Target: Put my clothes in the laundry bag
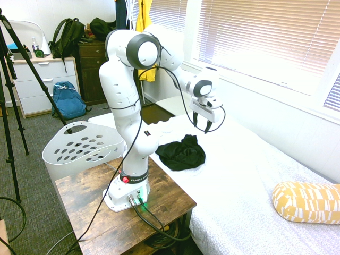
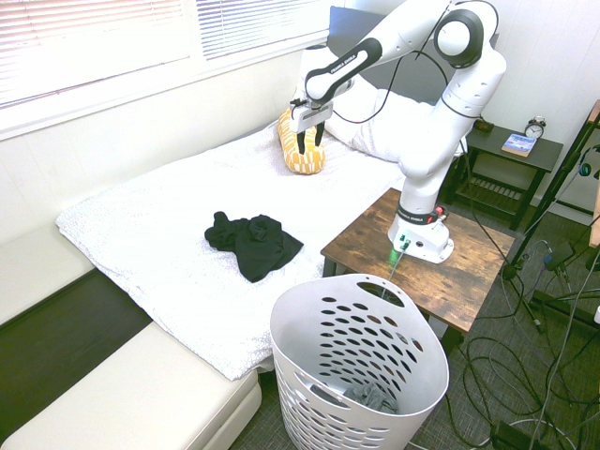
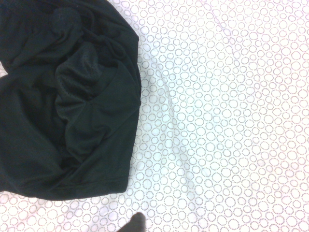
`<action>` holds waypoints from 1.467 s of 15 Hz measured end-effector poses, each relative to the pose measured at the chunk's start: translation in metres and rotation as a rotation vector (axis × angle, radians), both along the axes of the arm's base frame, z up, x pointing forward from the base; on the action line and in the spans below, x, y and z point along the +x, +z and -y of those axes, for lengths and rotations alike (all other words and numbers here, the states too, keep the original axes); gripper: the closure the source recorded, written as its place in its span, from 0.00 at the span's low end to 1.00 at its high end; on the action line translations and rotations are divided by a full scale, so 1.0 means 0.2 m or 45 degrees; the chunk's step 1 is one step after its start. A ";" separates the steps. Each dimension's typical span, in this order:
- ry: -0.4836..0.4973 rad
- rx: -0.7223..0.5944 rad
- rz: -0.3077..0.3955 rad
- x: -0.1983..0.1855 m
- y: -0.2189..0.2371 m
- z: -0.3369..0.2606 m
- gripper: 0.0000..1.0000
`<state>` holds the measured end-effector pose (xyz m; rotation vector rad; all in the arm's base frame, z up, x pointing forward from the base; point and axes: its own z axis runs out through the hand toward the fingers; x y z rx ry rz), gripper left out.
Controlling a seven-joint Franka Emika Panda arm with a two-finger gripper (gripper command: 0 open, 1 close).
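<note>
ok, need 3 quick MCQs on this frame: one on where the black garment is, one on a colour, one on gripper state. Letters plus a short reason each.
1. Where is the black garment?
A. On the white bed cover
B. Inside the laundry basket
C. On the wooden table

2. What colour is the patterned pillow?
A. Blue
B. Yellow
C. Red

3. What state is the gripper in?
A. Shut on the garment
B. Open and empty above the bed
C. Resting inside the basket

Answers:
1 A: it lies crumpled on the bed cover, apart from the laundry basket.
2 B: yellow with white marks.
3 B: the fingers are spread with nothing between them, up above the cover.
</note>
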<state>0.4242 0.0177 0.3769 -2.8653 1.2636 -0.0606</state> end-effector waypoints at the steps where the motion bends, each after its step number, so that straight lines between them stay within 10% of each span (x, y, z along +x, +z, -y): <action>1: 0.001 0.000 0.000 0.00 0.00 0.00 0.00; 8: 0.095 0.033 0.072 0.32 -0.20 -0.22 0.00; 18: 0.292 0.086 -0.073 0.58 -1.59 -0.52 0.00; 19: 0.300 0.093 -0.086 0.57 -1.70 -0.51 1.00; 22: 0.318 0.111 -0.093 0.56 -1.87 -0.47 1.00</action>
